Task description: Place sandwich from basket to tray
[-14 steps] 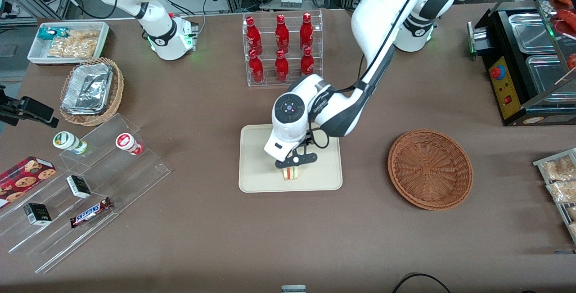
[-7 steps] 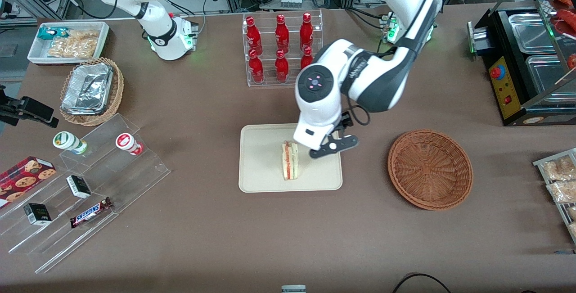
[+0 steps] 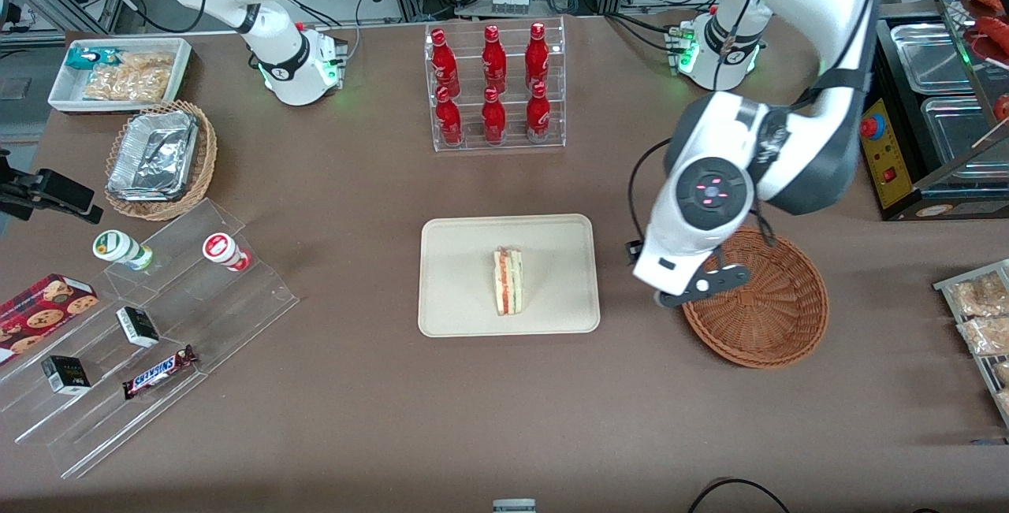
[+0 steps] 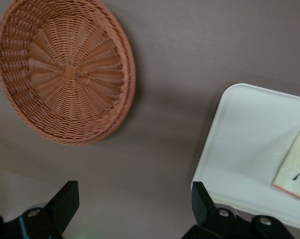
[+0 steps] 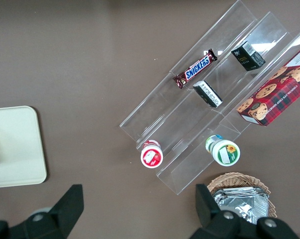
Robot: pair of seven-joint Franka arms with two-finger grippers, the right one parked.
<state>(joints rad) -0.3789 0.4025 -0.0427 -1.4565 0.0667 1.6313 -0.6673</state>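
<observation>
My gripper [image 3: 684, 299] hangs spread and empty above the table, over the rim of the basket [image 3: 761, 300] at the side nearest the tray [image 3: 457, 276]. In the left wrist view the two black fingers [image 4: 65, 201] stand wide apart with bare brown cloth between them. The basket itself, reddish-brown wicker, holds nothing that I can see.

The sandwich [image 3: 508, 280] stands on its edge on the tray, around the middle of it, its pink and green filling layers facing up toward the front camera. From the sandwich, the basket sits at about three o'clock in the front view, well apart, and the tray and basket do not touch.

The table [image 3: 355, 418] is covered in a plain brown cloth. At twelve o'clock from the tray, farther from the front camera, a clear rack of red bottles [image 3: 494, 83] stands upright. Toward the parked arm's end I see a tan wicker basket with foil containers [image 3: 158, 158], a white bin of snack packets [image 3: 118, 73], and a stepped clear display [image 3: 158, 340] carrying small cups, boxes and a Snickers bar [image 3: 160, 371]. Toward the working arm's end stands a black food warmer [image 3: 914, 111] with steel pans. Around the table's upper edge in the front view run cables and metal framing.
</observation>
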